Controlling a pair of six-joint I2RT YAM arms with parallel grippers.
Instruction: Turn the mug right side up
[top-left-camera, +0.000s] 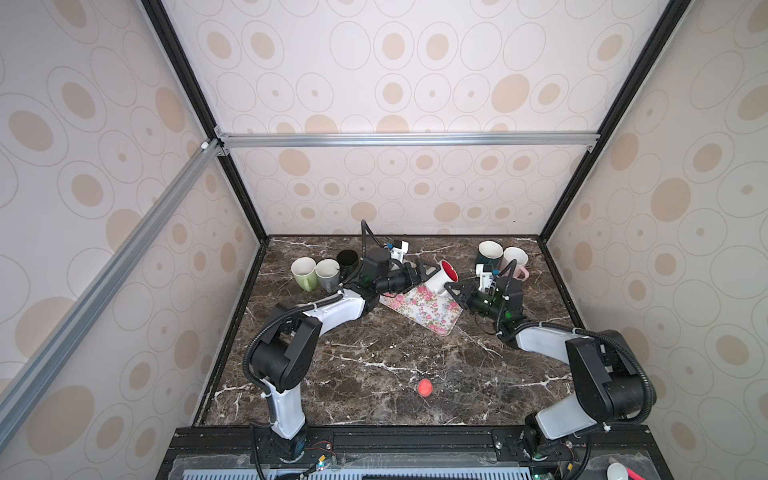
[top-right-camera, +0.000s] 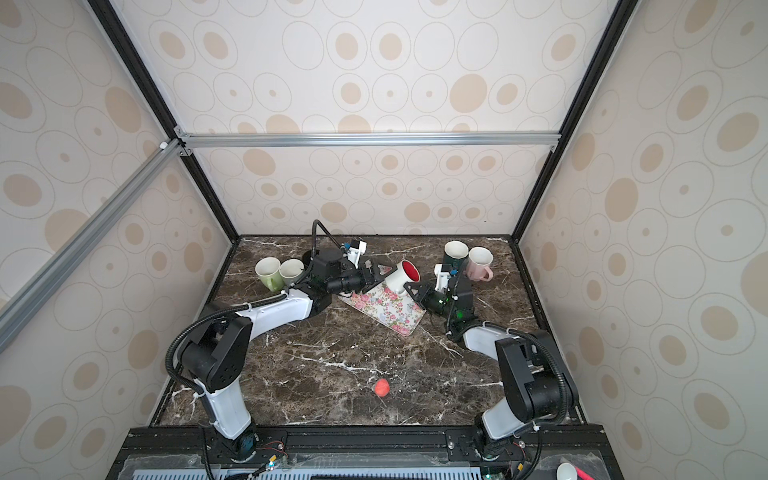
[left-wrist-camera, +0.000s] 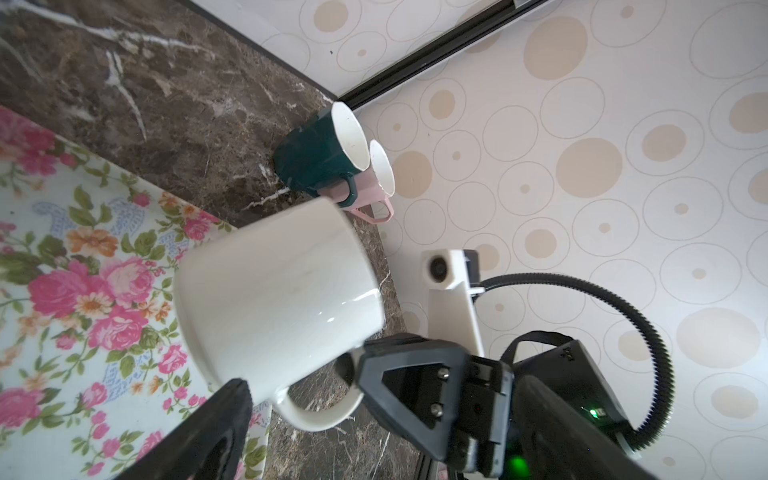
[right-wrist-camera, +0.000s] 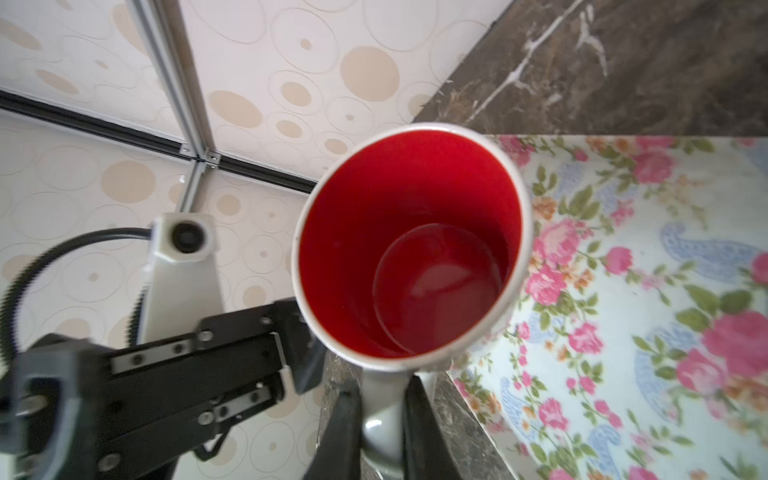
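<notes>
Right gripper (right-wrist-camera: 380, 419) pinched narrow on mug (top-left-camera: 441, 276) handle. Mug body at its 10 o'clock, over tray (top-left-camera: 424, 311) far edge, tilted, axis 8-to-2 o'clock, red mouth toward 2. Left gripper (top-left-camera: 424, 269) spread wide, empty, beside base. Right arm likely finishes uprighting.

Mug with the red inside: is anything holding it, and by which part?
The right gripper holds the mug by its handle. The left gripper is open, holding nothing.
</notes>
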